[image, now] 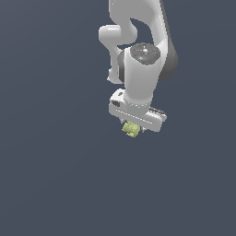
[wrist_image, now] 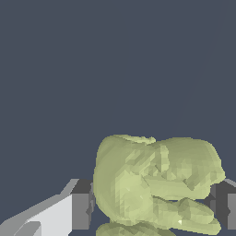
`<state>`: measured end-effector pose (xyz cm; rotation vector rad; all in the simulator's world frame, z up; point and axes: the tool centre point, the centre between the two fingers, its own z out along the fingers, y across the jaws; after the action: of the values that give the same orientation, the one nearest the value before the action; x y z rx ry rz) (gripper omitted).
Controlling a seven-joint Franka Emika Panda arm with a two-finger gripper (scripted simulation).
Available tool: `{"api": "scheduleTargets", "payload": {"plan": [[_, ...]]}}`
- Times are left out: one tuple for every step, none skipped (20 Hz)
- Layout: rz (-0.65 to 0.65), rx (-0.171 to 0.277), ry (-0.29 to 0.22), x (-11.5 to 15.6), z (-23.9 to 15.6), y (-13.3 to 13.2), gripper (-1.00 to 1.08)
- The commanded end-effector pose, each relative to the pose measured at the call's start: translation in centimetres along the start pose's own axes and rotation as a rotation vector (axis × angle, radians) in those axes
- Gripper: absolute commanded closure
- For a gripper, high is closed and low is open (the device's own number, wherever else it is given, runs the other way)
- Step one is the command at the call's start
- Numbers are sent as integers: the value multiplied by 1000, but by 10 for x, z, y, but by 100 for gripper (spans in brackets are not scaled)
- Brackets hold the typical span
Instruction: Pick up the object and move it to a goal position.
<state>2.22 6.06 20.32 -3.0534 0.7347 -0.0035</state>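
Yellow-green, knobbly object (wrist_image: 154,184) sits clamped between the end effector (wrist_image: 154,212) pads. Its lumpy shape gives uneven contact, so it could twist loose in transit.

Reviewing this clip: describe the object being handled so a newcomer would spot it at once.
Follow the white robot arm down to its gripper. The object pokes out just beneath it, between the dark finger pads. It is a small, knobbly yellow-green lump, the only coloured thing against the plain dark grey background.
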Motion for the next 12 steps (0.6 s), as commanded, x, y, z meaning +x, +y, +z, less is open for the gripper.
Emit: {"api": "scheduleTargets", "payload": {"plan": [[0, -1, -1, 7, -26, 1, 108], [0, -1, -1, 11, -36, 1, 108], [0, -1, -1, 14, -46, 1, 108], [0, -1, -1, 17, -56, 1, 108], [0, -1, -1, 20, -66, 1, 108], [0, -1, -1, 23, -76, 1, 108], [0, -1, -1, 26, -85, 1, 108], [0, -1, -1, 29, -94, 1, 108], [0, -1, -1, 31, -103, 1, 108], [0, -1, -1, 34, -111, 1, 108], [0, -1, -1, 37, -119, 1, 108], [0, -1, -1, 39, -127, 1, 108]]}}
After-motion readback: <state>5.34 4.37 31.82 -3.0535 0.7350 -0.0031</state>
